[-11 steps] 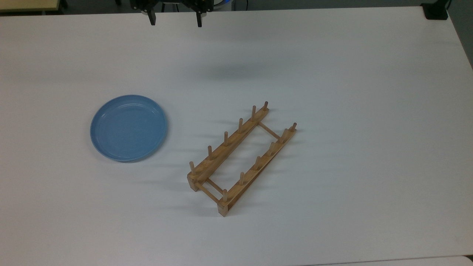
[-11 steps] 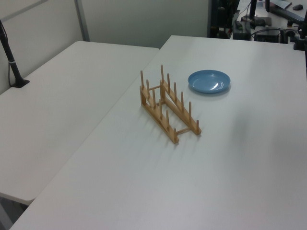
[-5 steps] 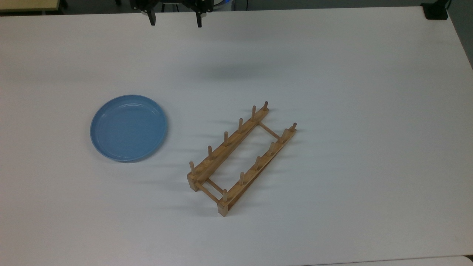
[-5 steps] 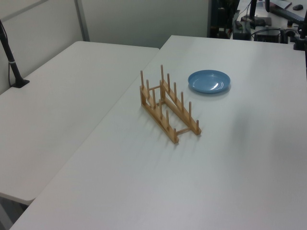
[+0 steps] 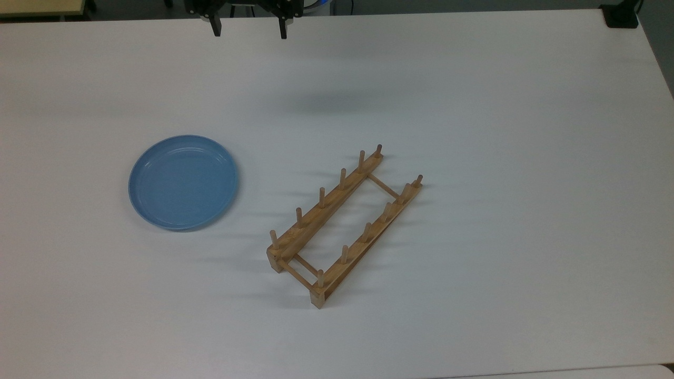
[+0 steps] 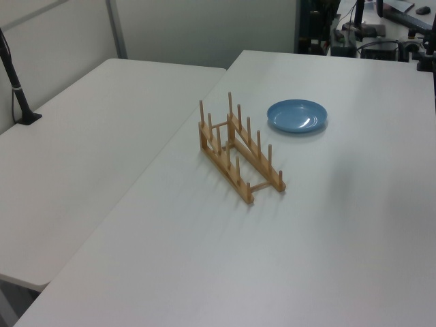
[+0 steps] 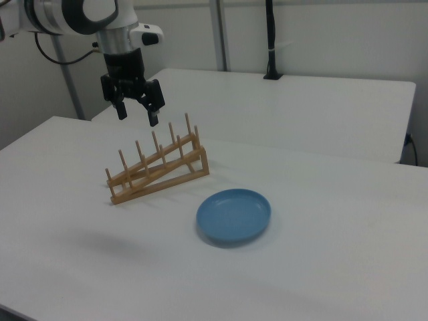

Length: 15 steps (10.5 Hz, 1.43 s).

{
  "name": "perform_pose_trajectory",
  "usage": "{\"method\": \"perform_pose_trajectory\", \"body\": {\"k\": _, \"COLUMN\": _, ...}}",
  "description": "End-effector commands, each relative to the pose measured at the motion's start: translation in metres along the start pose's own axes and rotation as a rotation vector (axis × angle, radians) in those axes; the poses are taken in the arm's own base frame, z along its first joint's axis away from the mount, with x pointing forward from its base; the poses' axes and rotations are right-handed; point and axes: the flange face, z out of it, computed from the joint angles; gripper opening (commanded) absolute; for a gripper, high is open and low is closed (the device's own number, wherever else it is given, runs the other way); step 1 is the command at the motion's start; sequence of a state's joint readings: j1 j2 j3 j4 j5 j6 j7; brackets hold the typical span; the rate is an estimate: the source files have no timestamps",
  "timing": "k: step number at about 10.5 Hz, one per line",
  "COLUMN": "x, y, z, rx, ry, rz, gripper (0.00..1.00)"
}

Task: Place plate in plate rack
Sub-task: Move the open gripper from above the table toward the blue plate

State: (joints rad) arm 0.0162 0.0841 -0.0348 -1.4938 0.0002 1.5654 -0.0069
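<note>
The light-blue plate [image 5: 183, 182] lies flat on the white table, at the top view's left. The wooden plate rack [image 5: 345, 221] stands to its right, lying diagonally, with upright pegs on both rails and nothing in it. The plate [image 6: 296, 115] and rack [image 6: 238, 151] also appear in the left view, and the plate [image 7: 234, 215] and rack [image 7: 158, 167] in the right view. My gripper [image 5: 249, 30] hangs open at the top edge of the top view, well above the table. In the right view the gripper [image 7: 138, 114] hovers high, empty, above the left part of the rack in the picture.
The white table [image 5: 474, 131] has wide bare space around both objects. A second white table [image 6: 82, 157] adjoins it on the left view's left. A black post [image 7: 270, 40] stands on the far table in the right view.
</note>
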Motion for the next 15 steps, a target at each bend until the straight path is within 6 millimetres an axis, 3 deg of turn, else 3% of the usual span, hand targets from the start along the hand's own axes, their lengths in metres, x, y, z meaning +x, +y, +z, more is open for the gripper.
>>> {"method": "perform_pose_trajectory", "body": {"k": 1, "x": -0.007, "y": 0.001, "z": 0.000, "rx": 0.017, "ry": -0.004, "rz": -0.021, "gripper": 1.00}}
{"method": "perform_pose_trajectory", "body": {"k": 4, "x": -0.007, "y": 0.001, "z": 0.002, "rx": 0.017, "ry": -0.013, "rz": -0.024, "gripper": 0.90}}
{"method": "perform_pose_trajectory", "body": {"k": 6, "x": -0.006, "y": 0.004, "z": 0.007, "rx": 0.015, "ry": -0.028, "rz": -0.036, "gripper": 0.91}}
{"method": "perform_pose_trajectory", "body": {"k": 7, "x": -0.005, "y": 0.003, "z": 0.008, "rx": 0.010, "ry": -0.027, "rz": -0.036, "gripper": 1.00}}
{"method": "perform_pose_trajectory", "body": {"k": 10, "x": 0.002, "y": 0.009, "z": 0.012, "rx": -0.013, "ry": -0.005, "rz": -0.026, "gripper": 1.00}}
{"method": "perform_pose_trajectory", "body": {"k": 12, "x": 0.019, "y": 0.033, "z": 0.024, "rx": -0.025, "ry": 0.054, "rz": 0.009, "gripper": 1.00}}
{"method": "perform_pose_trajectory", "body": {"k": 15, "x": 0.046, "y": 0.076, "z": 0.067, "rx": -0.027, "ry": 0.071, "rz": 0.089, "gripper": 1.00}}
